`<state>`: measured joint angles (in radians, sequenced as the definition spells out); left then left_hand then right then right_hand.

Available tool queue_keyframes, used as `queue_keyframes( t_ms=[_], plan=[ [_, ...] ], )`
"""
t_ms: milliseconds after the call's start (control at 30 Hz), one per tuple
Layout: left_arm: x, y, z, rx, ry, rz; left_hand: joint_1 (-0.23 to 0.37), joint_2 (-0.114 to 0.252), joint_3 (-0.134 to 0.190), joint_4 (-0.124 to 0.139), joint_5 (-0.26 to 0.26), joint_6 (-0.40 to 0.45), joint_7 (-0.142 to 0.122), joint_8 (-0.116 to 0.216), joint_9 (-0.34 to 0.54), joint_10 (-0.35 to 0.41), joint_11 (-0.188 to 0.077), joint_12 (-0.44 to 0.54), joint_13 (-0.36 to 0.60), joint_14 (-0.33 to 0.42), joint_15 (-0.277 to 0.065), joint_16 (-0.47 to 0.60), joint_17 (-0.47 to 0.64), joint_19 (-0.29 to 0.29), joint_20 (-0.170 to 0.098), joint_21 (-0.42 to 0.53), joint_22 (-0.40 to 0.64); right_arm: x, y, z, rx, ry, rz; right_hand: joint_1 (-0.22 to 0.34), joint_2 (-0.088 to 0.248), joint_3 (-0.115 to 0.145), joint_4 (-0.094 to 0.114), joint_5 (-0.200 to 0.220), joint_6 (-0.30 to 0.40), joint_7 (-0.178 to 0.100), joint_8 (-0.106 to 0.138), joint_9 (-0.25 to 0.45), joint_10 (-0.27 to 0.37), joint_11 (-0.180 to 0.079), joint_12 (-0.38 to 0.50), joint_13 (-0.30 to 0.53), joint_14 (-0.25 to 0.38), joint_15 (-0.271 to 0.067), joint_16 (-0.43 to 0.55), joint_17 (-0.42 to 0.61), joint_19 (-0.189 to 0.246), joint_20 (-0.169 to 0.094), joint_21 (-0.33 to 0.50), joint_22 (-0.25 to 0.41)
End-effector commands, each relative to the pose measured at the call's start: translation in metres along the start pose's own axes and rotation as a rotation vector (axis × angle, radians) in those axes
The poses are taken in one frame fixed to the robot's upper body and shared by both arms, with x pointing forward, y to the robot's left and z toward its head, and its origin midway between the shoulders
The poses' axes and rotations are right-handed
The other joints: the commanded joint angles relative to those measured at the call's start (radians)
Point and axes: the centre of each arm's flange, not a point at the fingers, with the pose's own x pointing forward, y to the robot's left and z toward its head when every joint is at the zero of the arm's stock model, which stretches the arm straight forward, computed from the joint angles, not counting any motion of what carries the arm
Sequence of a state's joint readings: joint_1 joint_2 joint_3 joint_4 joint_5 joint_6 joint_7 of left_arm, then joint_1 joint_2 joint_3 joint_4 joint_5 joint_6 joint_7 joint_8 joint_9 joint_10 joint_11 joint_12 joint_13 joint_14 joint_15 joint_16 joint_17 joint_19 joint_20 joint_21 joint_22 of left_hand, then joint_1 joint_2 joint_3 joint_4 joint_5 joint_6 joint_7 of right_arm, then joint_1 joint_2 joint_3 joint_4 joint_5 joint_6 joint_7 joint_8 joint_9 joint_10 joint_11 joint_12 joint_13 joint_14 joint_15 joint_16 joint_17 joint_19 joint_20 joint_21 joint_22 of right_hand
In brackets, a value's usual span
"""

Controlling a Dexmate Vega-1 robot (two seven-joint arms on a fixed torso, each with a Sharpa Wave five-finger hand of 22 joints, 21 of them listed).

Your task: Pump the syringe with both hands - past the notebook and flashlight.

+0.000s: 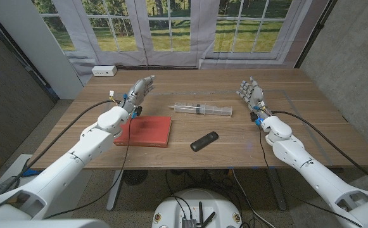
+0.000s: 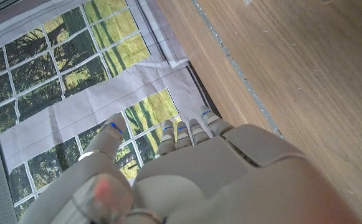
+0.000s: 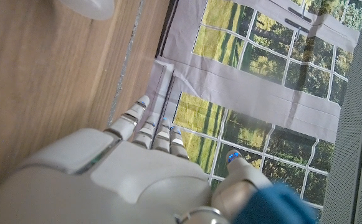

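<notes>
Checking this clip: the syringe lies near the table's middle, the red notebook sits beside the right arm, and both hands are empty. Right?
Not quite. In the head view the red notebook sits beside the left arm, not the right. The rest holds: the syringe lies near the table's middle, and the left hand and right hand hold nothing.

Notebook (image 1: 144, 130) and flashlight (image 1: 204, 141) lie before syringe (image 1: 203, 109).

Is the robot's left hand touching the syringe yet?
Apart. The head view shows bare table between the left hand and the syringe.
</notes>
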<state>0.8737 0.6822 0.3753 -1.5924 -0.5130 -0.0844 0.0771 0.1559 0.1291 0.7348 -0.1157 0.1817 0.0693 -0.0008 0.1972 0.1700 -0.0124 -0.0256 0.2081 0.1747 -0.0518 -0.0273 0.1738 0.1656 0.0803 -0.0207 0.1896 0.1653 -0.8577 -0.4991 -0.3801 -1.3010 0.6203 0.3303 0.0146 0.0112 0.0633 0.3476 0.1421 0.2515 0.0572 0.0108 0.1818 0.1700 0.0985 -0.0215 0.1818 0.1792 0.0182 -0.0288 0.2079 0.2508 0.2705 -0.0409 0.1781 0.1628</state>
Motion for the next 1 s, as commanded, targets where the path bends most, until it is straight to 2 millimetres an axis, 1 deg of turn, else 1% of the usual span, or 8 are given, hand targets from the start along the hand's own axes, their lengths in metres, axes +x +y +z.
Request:
queue_keyframes(
  t_ms=[33, 200, 267, 333, 500, 733, 833, 1000],
  plan=[
    [0.013, -0.005, 0.039, 0.191, 0.010, -0.084, 0.029, -0.001, 0.008, -0.031, 0.005, 0.019, -0.006, 0.007, 0.006, 0.017, -0.012, 0.003, 0.006, 0.005, -0.010, 0.006, 0.001, 0.012, 0.010, 0.001, 0.003, -0.005, -0.003, 0.001, 0.002, -0.011, -0.036, 0.003, 0.034, 0.003, 0.000, 0.006, 0.005, -0.009, 0.005, 0.004, 0.008, -0.005, 0.006, 0.003, -0.003, -0.021, 0.005, 0.001, -0.002, -0.012, 0.005, 0.004],
    [0.017, -0.008, 0.050, 0.271, 0.005, -0.114, 0.054, -0.006, 0.013, -0.058, 0.009, 0.036, -0.015, 0.011, 0.006, 0.032, -0.020, 0.004, 0.006, 0.019, -0.019, 0.009, 0.002, 0.018, 0.014, 0.001, 0.003, -0.005, -0.005, 0.001, -0.004, -0.017, -0.037, 0.003, 0.035, 0.003, 0.000, 0.007, 0.008, -0.009, 0.006, 0.004, 0.008, -0.005, 0.006, 0.003, -0.003, -0.023, 0.006, 0.001, -0.002, -0.013, 0.006, 0.004],
    [0.018, -0.009, 0.055, 0.312, -0.005, -0.122, 0.069, -0.011, 0.015, -0.069, 0.011, 0.047, -0.022, 0.014, 0.007, 0.042, -0.030, 0.006, 0.006, 0.027, -0.026, 0.010, 0.002, 0.023, 0.016, 0.002, 0.003, -0.005, -0.005, 0.001, -0.003, -0.020, -0.043, 0.003, 0.035, 0.002, 0.000, 0.007, 0.008, -0.009, 0.006, 0.004, 0.008, -0.005, 0.006, 0.003, -0.002, -0.022, 0.006, 0.001, -0.001, -0.013, 0.006, 0.004],
    [0.018, -0.010, 0.059, 0.346, -0.016, -0.131, 0.092, -0.032, 0.013, -0.079, 0.010, 0.070, -0.034, 0.021, 0.007, 0.064, -0.045, 0.010, 0.006, 0.044, -0.039, 0.012, 0.002, 0.033, 0.017, 0.003, 0.004, -0.005, -0.006, 0.001, 0.001, -0.026, -0.051, 0.003, 0.035, 0.002, 0.000, 0.007, 0.009, -0.009, 0.006, 0.004, 0.009, -0.005, 0.007, 0.003, -0.002, -0.022, 0.006, 0.001, -0.002, -0.013, 0.006, 0.004],
    [0.020, -0.010, 0.074, 0.488, -0.016, -0.168, 0.119, -0.081, 0.000, -0.081, 0.005, 0.104, -0.070, 0.029, 0.008, 0.086, -0.072, 0.011, 0.007, 0.060, -0.054, 0.011, 0.003, 0.043, 0.012, 0.003, 0.004, -0.005, -0.005, 0.001, -0.002, -0.032, -0.054, 0.002, 0.035, 0.002, 0.001, 0.007, 0.009, -0.011, 0.006, 0.004, 0.009, -0.005, 0.007, 0.003, -0.003, -0.023, 0.006, 0.001, -0.002, -0.013, 0.006, 0.004],
    [0.028, -0.014, 0.098, 0.669, 0.001, -0.232, 0.144, -0.112, -0.006, -0.081, 0.005, 0.124, -0.098, 0.033, 0.009, 0.103, -0.078, 0.012, 0.008, 0.079, -0.059, 0.013, 0.003, 0.052, 0.015, 0.002, 0.004, -0.006, -0.008, 0.001, -0.003, -0.031, -0.063, 0.002, 0.035, 0.001, 0.001, 0.007, 0.009, -0.011, 0.005, 0.004, 0.009, -0.006, 0.007, 0.003, -0.003, -0.024, 0.006, 0.001, -0.002, -0.013, 0.006, 0.004],
    [0.033, -0.017, 0.106, 0.724, -0.001, -0.269, 0.155, -0.126, -0.009, -0.081, 0.006, 0.129, -0.099, 0.033, 0.009, 0.096, -0.078, 0.007, 0.008, 0.076, -0.058, 0.010, 0.003, 0.043, 0.019, -0.002, 0.004, -0.005, -0.009, 0.001, -0.005, -0.030, -0.064, 0.002, 0.036, 0.001, 0.001, 0.007, 0.009, -0.011, 0.005, 0.004, 0.009, -0.006, 0.007, 0.003, -0.003, -0.023, 0.006, 0.000, -0.003, -0.013, 0.006, 0.004],
    [0.039, -0.023, 0.117, 0.796, 0.002, -0.311, 0.187, -0.159, -0.013, -0.079, 0.007, 0.096, -0.094, 0.017, 0.010, 0.077, -0.079, -0.003, 0.010, 0.055, -0.055, 0.002, 0.004, 0.024, 0.020, -0.008, 0.004, -0.003, -0.011, 0.001, -0.005, -0.031, -0.068, 0.003, 0.036, 0.001, 0.001, 0.007, 0.008, -0.012, 0.005, 0.004, 0.009, -0.006, 0.007, 0.003, -0.003, -0.021, 0.006, 0.000, -0.003, -0.013, 0.006, 0.004]
  ],
)
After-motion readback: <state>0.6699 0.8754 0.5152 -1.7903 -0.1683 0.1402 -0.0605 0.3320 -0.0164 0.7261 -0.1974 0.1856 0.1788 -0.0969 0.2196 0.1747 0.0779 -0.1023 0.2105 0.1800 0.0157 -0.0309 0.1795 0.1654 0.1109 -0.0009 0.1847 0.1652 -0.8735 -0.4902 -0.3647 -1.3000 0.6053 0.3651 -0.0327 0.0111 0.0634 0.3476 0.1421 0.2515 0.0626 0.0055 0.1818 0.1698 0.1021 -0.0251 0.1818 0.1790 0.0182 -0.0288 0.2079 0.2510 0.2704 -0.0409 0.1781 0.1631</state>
